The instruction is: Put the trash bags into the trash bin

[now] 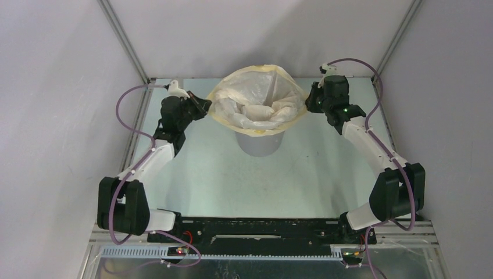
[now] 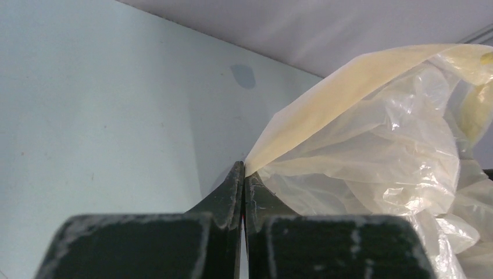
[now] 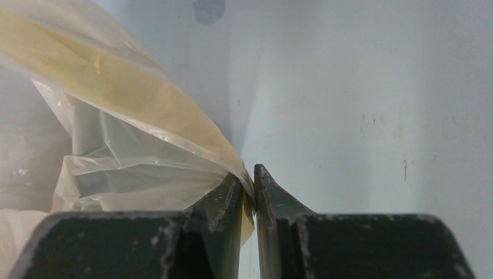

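table [image 1: 203,168]: one trash bag [image 1: 256,107] in one bin [image 1: 260,143], left tool [image 1: 206,106], right tool [image 1: 310,102] (both tight on bag rim)

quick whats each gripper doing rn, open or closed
left gripper: closed, pinching the yellow edge band of the trash bag.
right gripper: closed, pinching the opposite edge of the same bag.

the pale table [image 1: 203,174] looks lightly scuffed. the grey trash bin [image 1: 260,144] stands on it, toward the far middle.

Bag [image 1: 256,100] w/ open mouth atop bin [image 1: 260,145]
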Motion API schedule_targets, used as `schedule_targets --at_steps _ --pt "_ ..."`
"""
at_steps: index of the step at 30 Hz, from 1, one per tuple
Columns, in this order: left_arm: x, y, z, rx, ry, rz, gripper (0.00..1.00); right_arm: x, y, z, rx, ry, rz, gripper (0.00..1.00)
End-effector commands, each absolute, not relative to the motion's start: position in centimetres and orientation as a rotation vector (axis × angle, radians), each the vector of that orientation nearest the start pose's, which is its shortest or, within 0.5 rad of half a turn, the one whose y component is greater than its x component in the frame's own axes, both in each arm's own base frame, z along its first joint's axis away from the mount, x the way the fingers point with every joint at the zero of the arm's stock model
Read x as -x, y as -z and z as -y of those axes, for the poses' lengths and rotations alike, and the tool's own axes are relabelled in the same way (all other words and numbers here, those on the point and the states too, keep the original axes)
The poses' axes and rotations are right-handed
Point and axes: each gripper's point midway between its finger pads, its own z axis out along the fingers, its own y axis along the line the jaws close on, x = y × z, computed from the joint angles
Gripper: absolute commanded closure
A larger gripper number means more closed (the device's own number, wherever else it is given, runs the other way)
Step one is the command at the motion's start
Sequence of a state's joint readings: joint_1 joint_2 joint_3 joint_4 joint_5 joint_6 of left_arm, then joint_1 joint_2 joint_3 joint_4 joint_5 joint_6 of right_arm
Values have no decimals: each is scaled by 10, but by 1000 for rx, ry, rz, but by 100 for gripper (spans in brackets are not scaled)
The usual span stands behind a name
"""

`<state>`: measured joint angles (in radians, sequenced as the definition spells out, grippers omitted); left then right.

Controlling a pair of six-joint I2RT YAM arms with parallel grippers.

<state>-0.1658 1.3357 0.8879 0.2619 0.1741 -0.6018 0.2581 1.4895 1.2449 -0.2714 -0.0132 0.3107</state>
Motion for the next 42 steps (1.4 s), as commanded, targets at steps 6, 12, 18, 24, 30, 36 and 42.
schedule_targets --at_steps 6,12,18,24,30,36,42 --pt "-437 -248 107 362 734 -1697 94 -450 -257 -114 -82 -339 -1942 83" --pt "-442 -241 130 281 860 -1752 81 -444 -256 -138 50 -477 -1952 79" --pt "-447 -258 160 152 1040 -1755 56 -430 -263 -170 200 -628 -1927 76" --pt "-450 -265 200 -1 1352 -1777 55 -417 -253 -200 328 -829 -1943 77" --pt "-435 -258 214 -83 1481 -1805 54 -389 -256 -227 480 -868 -1932 77" --pt "-399 -254 235 -131 1580 -1818 55 -358 -255 -244 465 -789 -1956 78" --pt "-389 -251 223 5 1514 -1827 56 -355 -239 -202 226 -600 -2088 74"
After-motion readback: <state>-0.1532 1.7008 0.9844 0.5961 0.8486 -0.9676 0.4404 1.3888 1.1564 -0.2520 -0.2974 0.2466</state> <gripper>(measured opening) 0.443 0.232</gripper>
